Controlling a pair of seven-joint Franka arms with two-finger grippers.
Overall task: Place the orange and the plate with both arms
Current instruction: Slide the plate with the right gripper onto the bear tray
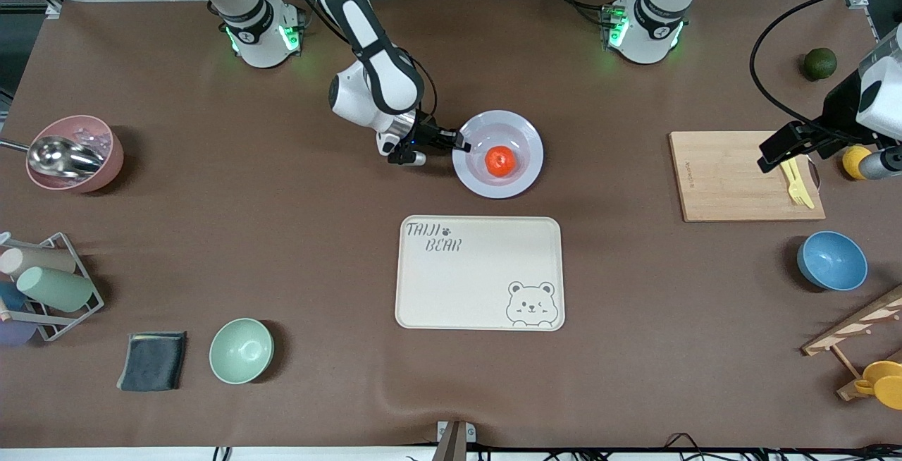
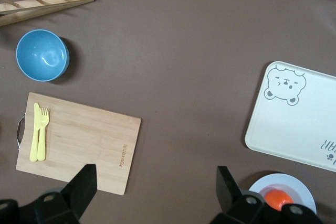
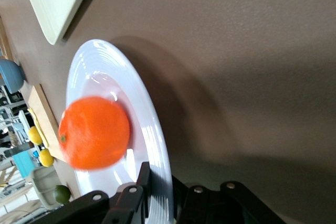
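The lavender-white plate (image 1: 493,189) lies on the table between the two arm bases and the bear tray. The orange (image 1: 501,161) sits in its well. My right gripper (image 1: 459,144) is shut on the plate's rim at the side toward the right arm's end. In the right wrist view the fingers clamp the rim (image 3: 152,129) at the gripper (image 3: 159,179), with the orange (image 3: 94,132) close by. My left gripper (image 1: 771,151) is open and empty, high over the cutting board. It also shows in the left wrist view (image 2: 156,179), where the plate (image 2: 302,190) and orange (image 2: 278,199) show small.
The cream bear tray (image 1: 479,274) lies nearer the camera than the plate. A wooden cutting board (image 1: 733,179) with a yellow fork (image 1: 796,182), a blue bowl (image 1: 831,260), a lemon (image 1: 855,161) and a dark green fruit (image 1: 820,63) are at the left arm's end. A green bowl (image 1: 241,350) and pink bowl (image 1: 74,153) are at the right arm's end.
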